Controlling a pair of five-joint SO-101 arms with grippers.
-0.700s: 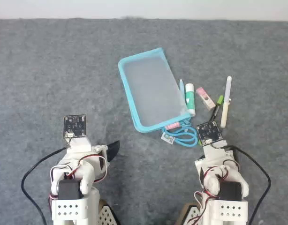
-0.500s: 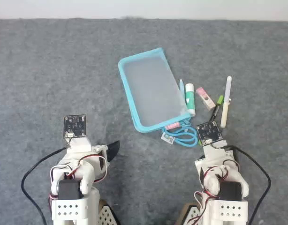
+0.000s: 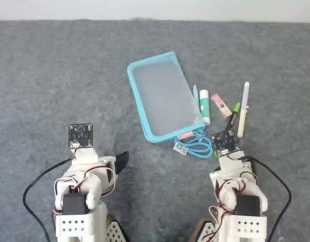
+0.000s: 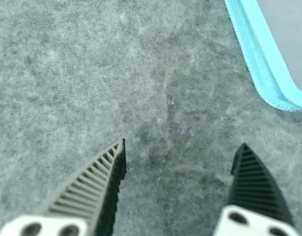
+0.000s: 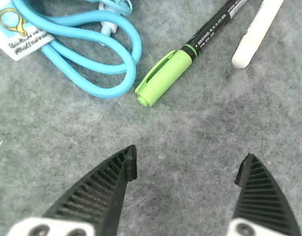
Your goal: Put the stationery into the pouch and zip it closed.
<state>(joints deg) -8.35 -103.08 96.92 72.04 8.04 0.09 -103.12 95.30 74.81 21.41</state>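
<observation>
A: Right jaws: spread wide, nothing in them, over the bare grey felt tabletop (image 5: pixel 190 147). Just past the tips lies a black marker with a lime-green cap (image 5: pixel 163 78), cap end nearest. A white pen (image 5: pixel 256 37) lies to its right, not touching.
B: Left side?
A: Left jaws are released too, empty, low over the felt. The flat translucent pouch with teal edging (image 4: pixel 261 64) is far-right of them, well apart.
B: Pouch state?
A: Flat on the tabletop mid-scene, lying at an angle. Nothing visible inside. Can't tell if the zip is open. Its light-blue looped cord (image 5: pixel 92 73) with a white paper tag (image 5: pixel 18 32) sits just left of the marker cap.
B: First pick?
A: Marker, I'd say. Close across the black barrel, not the cap, since a jaw there could snag the loop. A white glue stick (image 3: pixel 204 107) and a small pink block (image 3: pixel 221 105) lie by the pouch's right edge. The left arm likely needs to pin the pouch while loading.
</observation>
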